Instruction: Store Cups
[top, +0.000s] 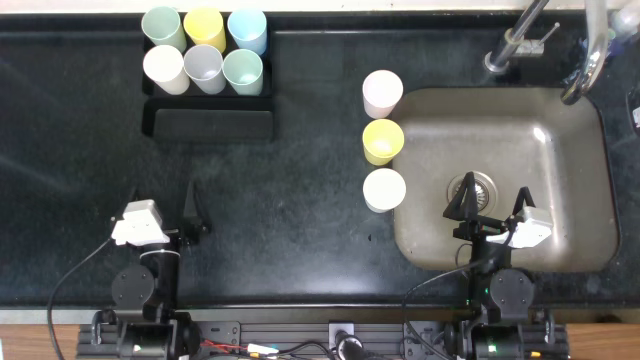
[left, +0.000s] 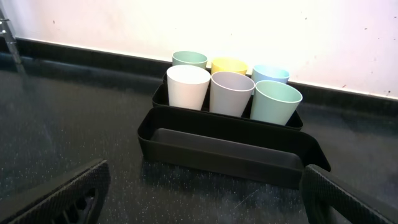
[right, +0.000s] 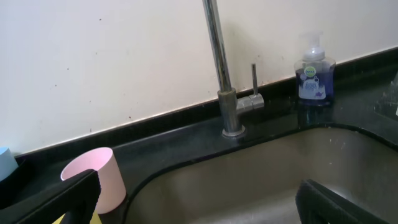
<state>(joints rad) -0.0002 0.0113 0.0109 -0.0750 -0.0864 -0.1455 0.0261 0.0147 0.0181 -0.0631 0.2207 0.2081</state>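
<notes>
A black tray (top: 210, 123) stands at the back left of the dark counter. Its two rear rows hold several cups (top: 205, 62), and its front compartment (left: 217, 149) holds nothing. Three more cups stand in a line beside the sink: a pink one (top: 382, 92), a yellow one (top: 382, 141) and a white one (top: 384, 189). My left gripper (top: 163, 203) is open, raised above the counter, facing the tray (left: 224, 121). My right gripper (top: 490, 200) is open over the sink basin, with the pink cup (right: 96, 177) off to one side of it.
A steel sink (top: 560, 130) with a drain (top: 470, 185) fills the right side. A faucet (top: 520, 35) rises behind it, and a soap bottle (right: 315, 74) stands on the back ledge. Bare counter (top: 300, 200) lies between the tray and the loose cups.
</notes>
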